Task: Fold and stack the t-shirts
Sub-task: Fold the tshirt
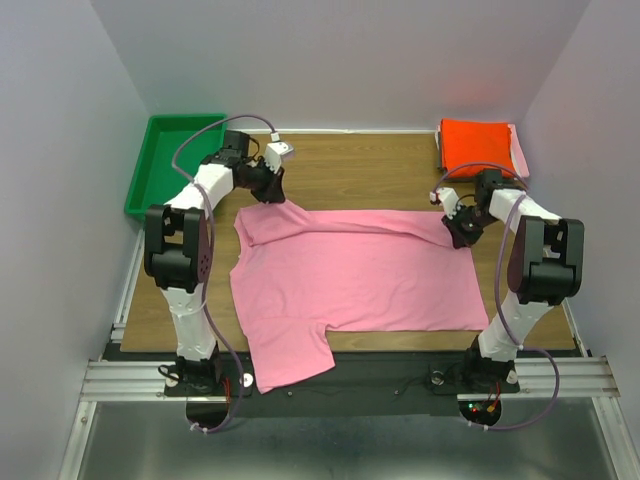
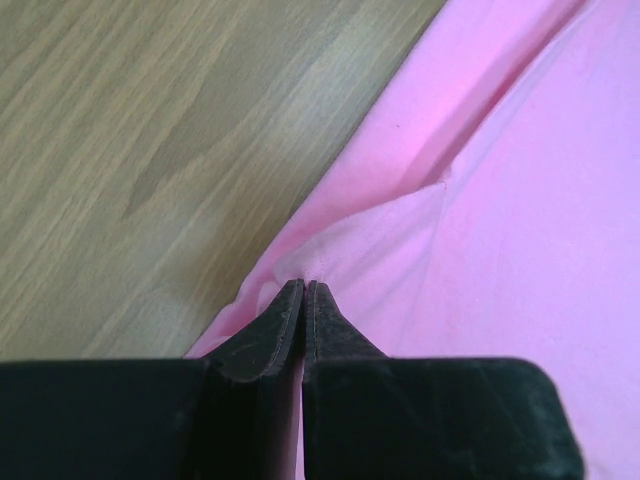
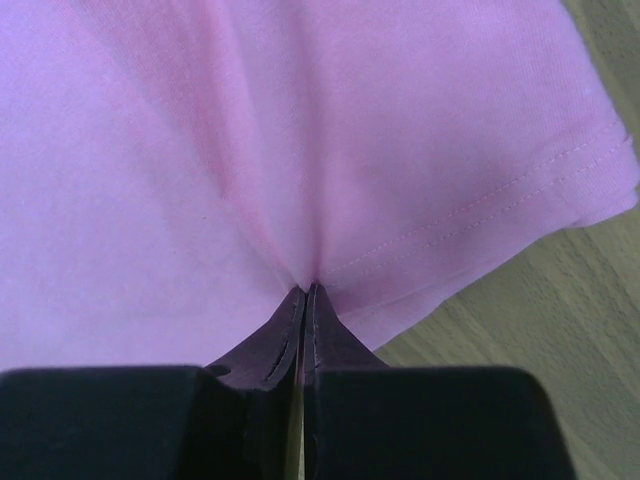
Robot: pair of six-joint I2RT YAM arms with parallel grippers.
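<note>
A large bubblegum pink t-shirt lies spread across the wooden table, one sleeve hanging over the near edge. My left gripper is shut on the shirt's far left corner; in the left wrist view the jaws pinch a fold of pink t-shirt at the left gripper. My right gripper is shut on the shirt's far right corner, near the hem; the right wrist view shows the pink t-shirt puckered into the right gripper. A folded orange-red t-shirt rests at the back right on a paler pink one.
A green plastic tray stands at the back left corner. White walls close in the table on three sides. Bare wood shows between the pink shirt and the back wall.
</note>
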